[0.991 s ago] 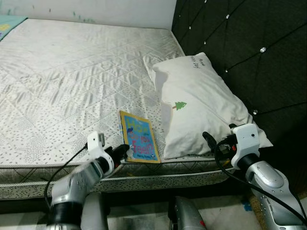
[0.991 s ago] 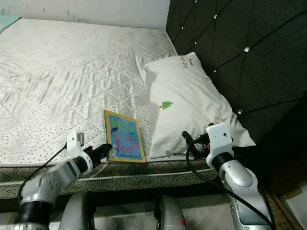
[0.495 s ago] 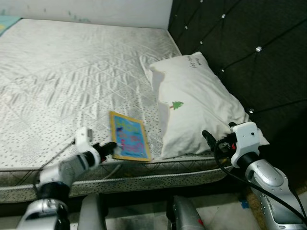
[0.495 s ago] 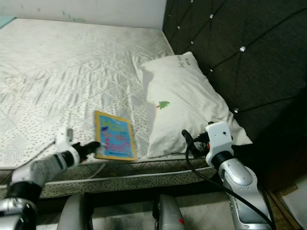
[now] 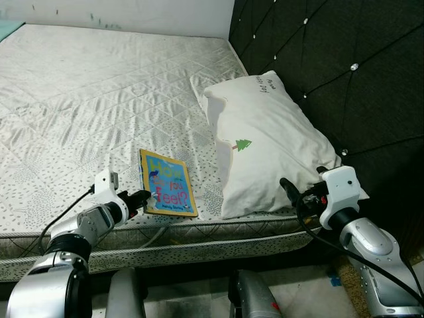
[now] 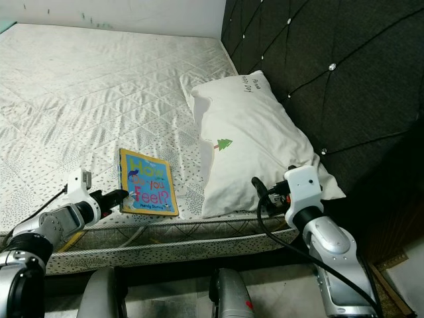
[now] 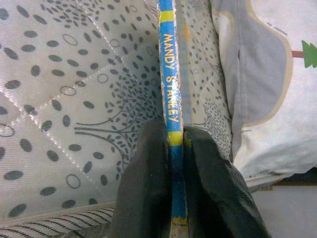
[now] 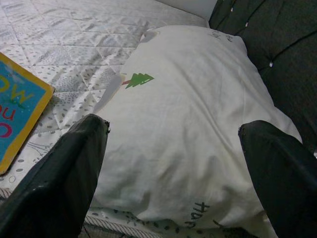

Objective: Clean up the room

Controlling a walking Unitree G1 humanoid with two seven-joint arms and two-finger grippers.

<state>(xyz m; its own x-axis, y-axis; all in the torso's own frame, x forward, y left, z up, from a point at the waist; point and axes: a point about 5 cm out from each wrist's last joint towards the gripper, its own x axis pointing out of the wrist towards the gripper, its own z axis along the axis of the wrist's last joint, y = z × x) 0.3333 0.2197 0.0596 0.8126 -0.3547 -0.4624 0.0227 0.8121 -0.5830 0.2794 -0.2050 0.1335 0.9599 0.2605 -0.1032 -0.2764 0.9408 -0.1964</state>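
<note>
Since a second ago my left arm has swung out to the robot's left and the book has gone with it, so the gap between the book and the pillow is now wider than it was. I keep the pillow as my landmark: it lies against the dark tufted headboard at the near corner of the mattress.

I have the left gripper clamped on the book, a blue picture book with a yellow border. From the left wrist view, the two black fingers pinch the book's spine from both sides, with the author's name printed along it. The book is held tilted above the mattress to the left of the pillow, near the front edge of the bed, its near left corner in the fingers.

My right gripper hovers at the pillow's near end, just off the bed's front edge. In the right wrist view its fingers stand wide apart with nothing between them, the pillow spread out beyond them and the book's corner off to one side.
</note>
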